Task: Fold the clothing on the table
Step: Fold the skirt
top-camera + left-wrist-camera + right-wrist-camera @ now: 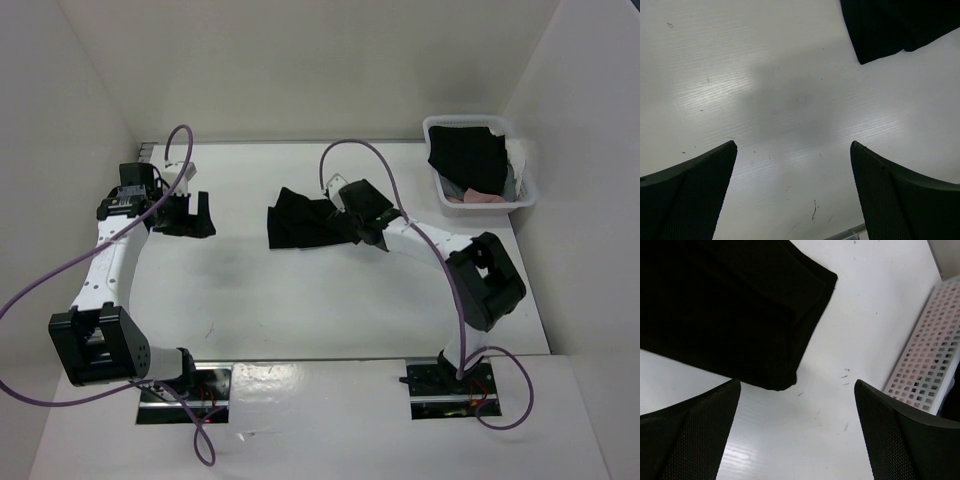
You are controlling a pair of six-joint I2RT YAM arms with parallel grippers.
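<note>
My right pincer [797, 432] hovered wide open over the black garment's [298, 222] corner. My left pincer [792, 192] gaped beside that garment, above bare table [765, 75]. Pinching bunched layers there, I judged, risked a crooked fold.

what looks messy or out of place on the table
The clothing lies rumpled and skewed in the middle of the table, not flat. The basket at the far right holds a loose heap of cloth. Nothing looks spilled or damaged.

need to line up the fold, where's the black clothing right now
In the top view the clothing lies near the middle of the table, just left of the right hand and well left of the basket.
</note>
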